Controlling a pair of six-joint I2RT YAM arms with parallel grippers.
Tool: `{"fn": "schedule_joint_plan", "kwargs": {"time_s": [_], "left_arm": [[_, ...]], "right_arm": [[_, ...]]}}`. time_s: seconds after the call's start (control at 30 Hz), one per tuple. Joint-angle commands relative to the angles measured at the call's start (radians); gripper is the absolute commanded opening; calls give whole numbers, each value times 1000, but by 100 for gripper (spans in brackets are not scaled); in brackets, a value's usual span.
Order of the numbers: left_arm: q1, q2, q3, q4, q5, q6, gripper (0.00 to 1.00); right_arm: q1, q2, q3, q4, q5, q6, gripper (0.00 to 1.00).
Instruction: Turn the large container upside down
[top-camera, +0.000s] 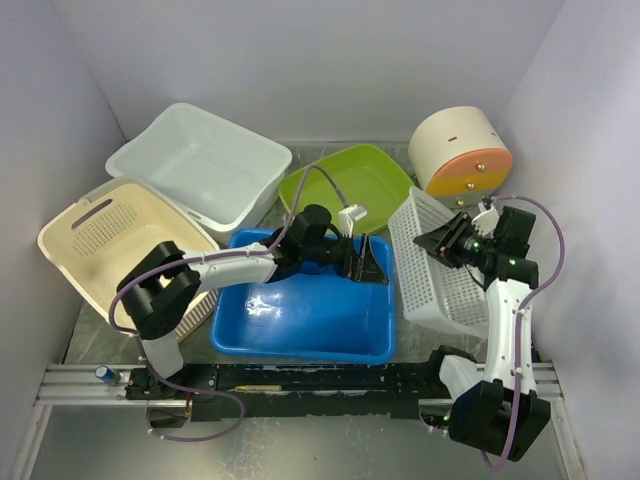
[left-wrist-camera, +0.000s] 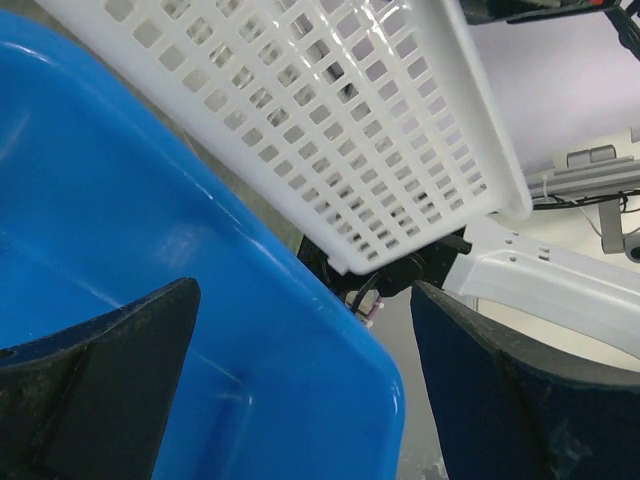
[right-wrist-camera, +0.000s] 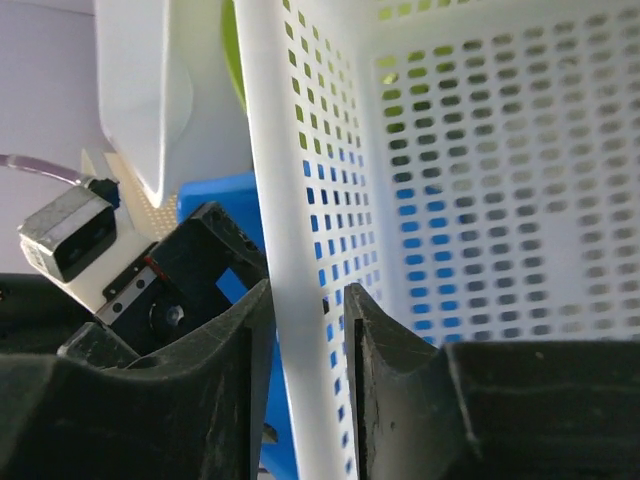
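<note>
Tabletop (top-camera: 85, 335) holds two baskets (top-camera: 110, 235) (top-camera: 430, 275), three tubs (top-camera: 200, 165) (top-camera: 310, 310) (top-camera: 345, 180), one round canister (top-camera: 455, 140).

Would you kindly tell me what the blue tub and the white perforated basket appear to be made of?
The blue tub is probably moulded plastic with a glossy finish, going by the soft highlights on its smooth walls. The white perforated basket is likely rigid plastic and slightly shiny, with regular moulded slots and glints along the ribs.

White gridded basket (top-camera: 425, 285), blue tub (top-camera: 310, 315)
</note>
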Motion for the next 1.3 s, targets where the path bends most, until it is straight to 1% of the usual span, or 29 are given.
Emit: {"fn": "schedule_joint_plan", "kwargs": {"time_s": [0.0, 0.07, 0.17, 0.23, 0.27, 0.3, 0.4, 0.5, 0.57, 0.63, 0.7, 0.77, 0.8, 0.87, 0.93, 1.1, 1.27], "left_arm": [[-15, 25, 37, 74, 29, -11, 98], [-17, 38, 49, 82, 27, -16, 98], [-17, 50, 74, 72, 14, -12, 98], [-17, 46, 86, 61, 6, -2, 98], [-17, 41, 89, 53, 4, 4, 97], [-17, 33, 90, 42, 0, 13, 97], [-17, -10, 87, -4, -28, 45, 97], [-17, -66, 88, -106, -95, 105, 98], [-17, -92, 104, -207, -158, 154, 98], [-27, -116, 124, -313, -219, 208, 97], [-42, -143, 139, -435, -339, 267, 97], [-40, -170, 142, -564, -488, 275, 98], [-25, -184, 134, -610, -533, 273, 99], [27, -206, 89, -651, -553, 266, 98], [61, -221, 62, -686, -570, 272, 98], [92, -237, 34, -772, -603, 279, 98], [125, -219, 13, -846, -664, 262, 98]], "right_arm": [[-12, 15, -32, -128, 88, -53, 34], [-12, 13, -34, -124, 85, -62, 37], [-8, 8, -53, -111, 55, -72, 38], [-3, 1, -59, -110, 64, -85, 39], [-1, -3, -54, -120, 91, -96, 41], [1, -7, -44, -133, 130, -112, 46], [12, -20, 15, -203, 307, -172, 57], [24, -32, 39, -218, 444, -205, 62], [35, -29, 26, -201, 452, -200, 64], [60, -26, 9, -179, 470, -179, 64], [110, -24, -6, -163, 526, -149, 64], [198, -11, -13, -152, 595, -110, 64], [248, -1, -16, -145, 634, -89, 64], [330, 23, -29, -128, 683, -50, 64], [377, 49, -38, -113, 707, -27, 65], [392, 75, -35, -109, 768, -36, 65], [408, 100, -38, -92, 754, -44, 65]]}}
